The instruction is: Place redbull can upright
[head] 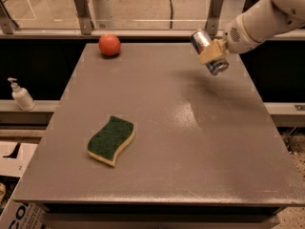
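Note:
The redbull can [206,48] is a slim silver can with shiny ends, held tilted in the air above the far right part of the grey table [157,175]. My gripper [213,51] comes in from the upper right on a white arm and is shut on the can around its middle, with tan pads against its side. The can's lower end points down toward the right and is clear of the table top.
A green sponge with a yellow underside [111,140] lies at the table's front left. A red round fruit [109,45] sits at the far left corner. A white pump bottle [21,95] stands on a ledge to the left. A railing runs behind the table.

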### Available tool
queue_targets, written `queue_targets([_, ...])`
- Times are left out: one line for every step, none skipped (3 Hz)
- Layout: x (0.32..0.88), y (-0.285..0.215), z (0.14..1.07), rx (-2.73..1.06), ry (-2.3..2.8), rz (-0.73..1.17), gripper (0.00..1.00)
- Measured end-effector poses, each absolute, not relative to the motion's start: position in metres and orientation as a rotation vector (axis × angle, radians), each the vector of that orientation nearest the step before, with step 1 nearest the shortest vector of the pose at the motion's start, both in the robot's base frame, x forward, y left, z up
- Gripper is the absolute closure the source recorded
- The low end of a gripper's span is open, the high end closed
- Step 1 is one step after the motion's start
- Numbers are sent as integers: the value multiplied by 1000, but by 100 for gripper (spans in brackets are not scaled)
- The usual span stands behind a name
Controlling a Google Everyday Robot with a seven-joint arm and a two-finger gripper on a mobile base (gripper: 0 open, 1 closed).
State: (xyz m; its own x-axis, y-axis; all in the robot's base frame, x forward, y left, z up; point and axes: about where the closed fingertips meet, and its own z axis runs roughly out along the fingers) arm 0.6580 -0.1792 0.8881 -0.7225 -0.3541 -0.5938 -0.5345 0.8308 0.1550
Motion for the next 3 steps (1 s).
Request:
queue_targets([644,-172,906,-767,2284,600,100])
queue_targets([629,-151,923,-863,2125,778,100])
queue_targets([629,-151,923,-863,2127,777,100])
